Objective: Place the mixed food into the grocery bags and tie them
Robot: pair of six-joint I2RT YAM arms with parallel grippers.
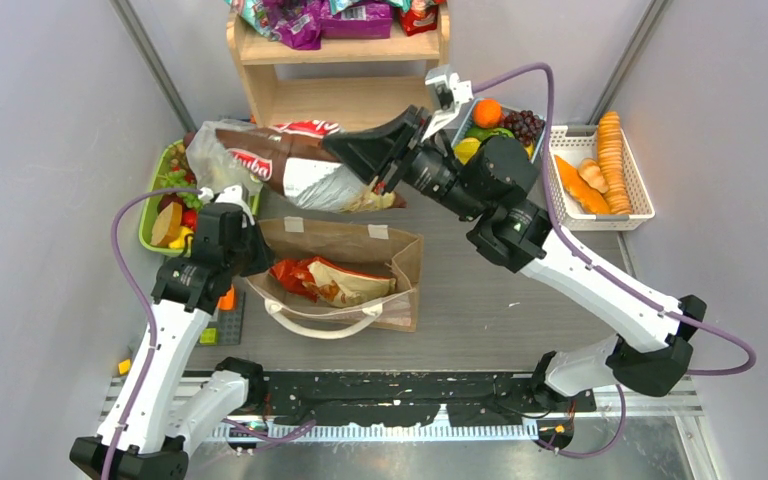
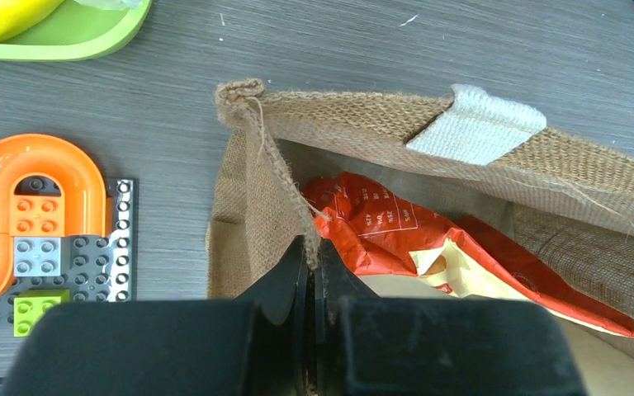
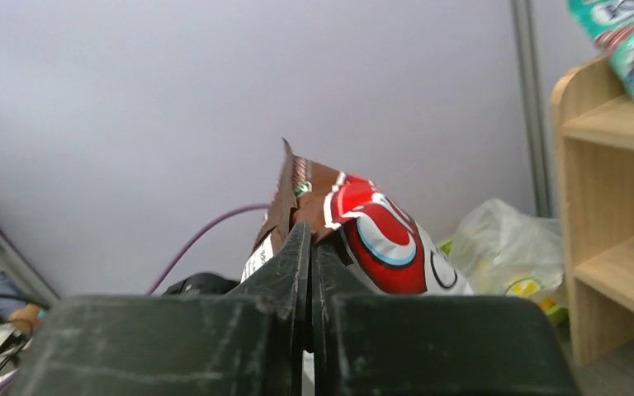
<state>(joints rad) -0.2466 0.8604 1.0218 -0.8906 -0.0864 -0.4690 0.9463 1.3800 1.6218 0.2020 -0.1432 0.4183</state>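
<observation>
While our left gripper [image 2: 314, 256] pinched the edge of the tote [image 2: 355, 124], our right gripper [image 3: 309, 247] squeezed a long packet [image 1: 290, 158] pointing left from its jaws, beyond the tote.

Pale lilac-grey walls [image 1: 50, 120] enclose the grey wood-grain worktop [image 1: 500, 300]; a light wooden shelf unit [image 1: 340, 100] stands just beyond the right pincer [image 1: 335, 150].

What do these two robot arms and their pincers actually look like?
The left arm and right arm have white tube sections joined by chunky black joints, with a purple cable looping alongside each. The left gripper and right gripper are matte black, with two flat wedge-shaped fingers.
</observation>
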